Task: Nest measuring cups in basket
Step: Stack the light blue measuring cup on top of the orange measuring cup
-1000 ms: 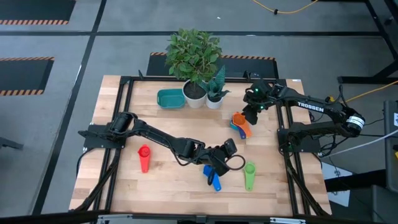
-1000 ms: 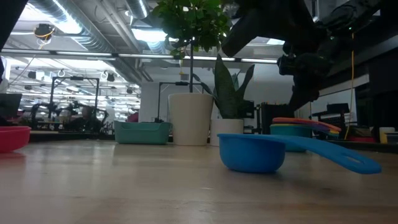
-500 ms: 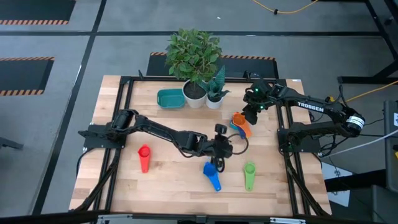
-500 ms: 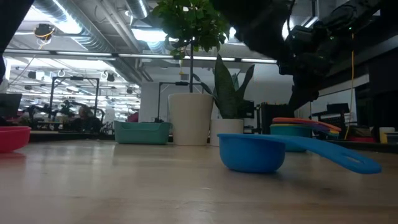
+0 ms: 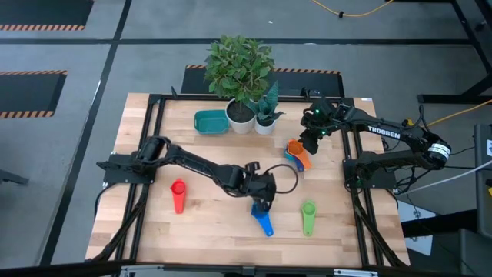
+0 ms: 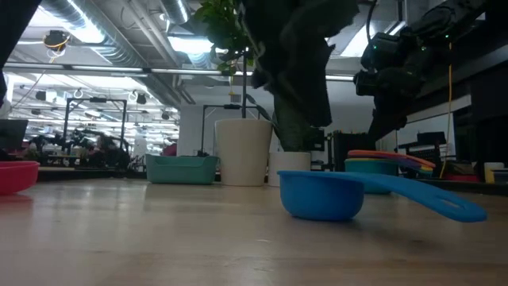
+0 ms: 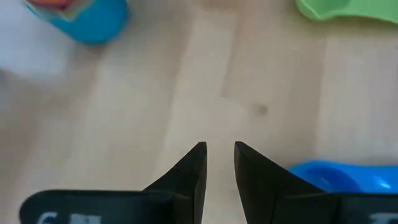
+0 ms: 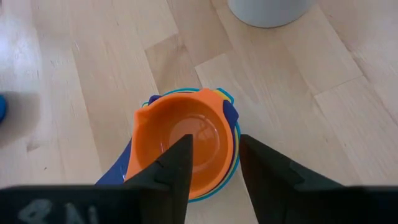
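Near table centre, left gripper poised over blue cup, fingers parted by a narrow gap, grasping nothing. At two o'clock from it, right gripper hanging above nested stack topped by orange cup, fingers spread to either side of the bowl's rim, not clamped. Green cup at three o'clock of blue cup. Red cup off at nine o'clock. Teal basket at eleven o'clock, just beside white plant pots.

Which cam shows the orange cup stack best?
Right wrist view: the orange cup stack shows large and clear from above. The high view shows it small, the low view only edge-on, the left wrist view a blurred corner.
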